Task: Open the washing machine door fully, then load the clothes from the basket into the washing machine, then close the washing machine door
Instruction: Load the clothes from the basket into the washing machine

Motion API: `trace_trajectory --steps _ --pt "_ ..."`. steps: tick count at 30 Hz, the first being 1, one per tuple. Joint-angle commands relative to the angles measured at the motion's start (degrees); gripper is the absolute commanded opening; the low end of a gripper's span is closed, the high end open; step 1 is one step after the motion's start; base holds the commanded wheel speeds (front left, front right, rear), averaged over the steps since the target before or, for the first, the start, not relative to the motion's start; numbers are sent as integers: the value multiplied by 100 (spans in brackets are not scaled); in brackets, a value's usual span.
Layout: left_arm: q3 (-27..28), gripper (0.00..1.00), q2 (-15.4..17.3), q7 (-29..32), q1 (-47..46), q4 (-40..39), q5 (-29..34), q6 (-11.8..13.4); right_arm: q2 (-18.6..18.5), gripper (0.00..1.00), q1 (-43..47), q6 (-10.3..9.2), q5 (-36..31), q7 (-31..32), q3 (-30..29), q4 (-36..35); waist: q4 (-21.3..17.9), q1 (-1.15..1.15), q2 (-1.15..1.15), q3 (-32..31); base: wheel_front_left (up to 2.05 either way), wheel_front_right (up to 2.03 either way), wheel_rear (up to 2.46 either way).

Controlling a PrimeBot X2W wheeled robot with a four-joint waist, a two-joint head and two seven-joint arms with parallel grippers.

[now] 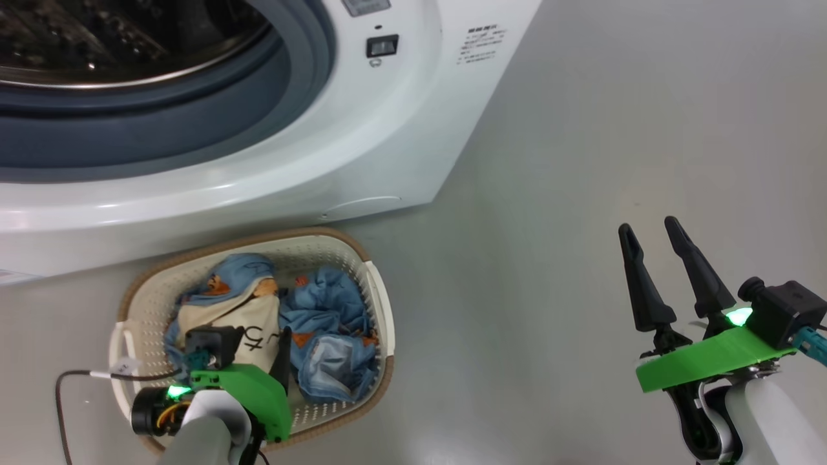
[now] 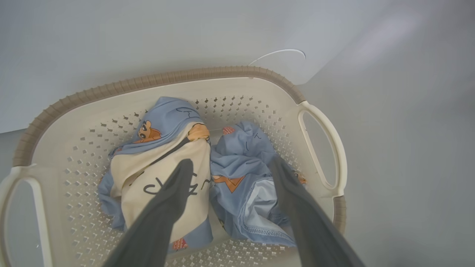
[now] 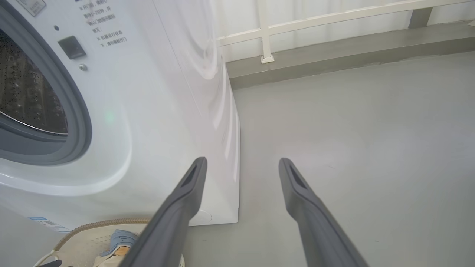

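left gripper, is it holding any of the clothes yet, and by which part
Nothing is held. The left gripper is open over the clothes in the basket, not closed on any cloth. The right gripper is open and empty.

Floor: we see a smooth, plain grey floor (image 1: 568, 194), of one even colour in all three views.
Sheen: we notice a soft, pale patch of reflected light on it in the head view, and a fainter one in the right wrist view.
Ledge: at the far side, in the right wrist view, we see a low raised grey ledge (image 3: 334, 50) with a darker front face.
Rail: a white rail (image 3: 334, 18) runs above the ledge, and its upright post (image 3: 262, 26) stands on the ledge on a small foot plate (image 3: 267, 58).
Behind the rail: we see a pale white surface (image 3: 315, 33); we cannot tell wall from glass.
Light: bright and even, with soft shadows.
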Motion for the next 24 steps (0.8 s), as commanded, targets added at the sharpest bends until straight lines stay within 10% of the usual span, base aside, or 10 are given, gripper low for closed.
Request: trace_trajectory --steps 1,24 --pt "144 100 139 -37 -113 91 21 47 -39 100 -80 31 -4 -69 123 -129 -192 0 0 227 0 0 0" --pt "144 100 699 442 -996 602 -109 579 164 100 -454 31 26 -69 412 -232 -673 0 0 1017 0 0 0"
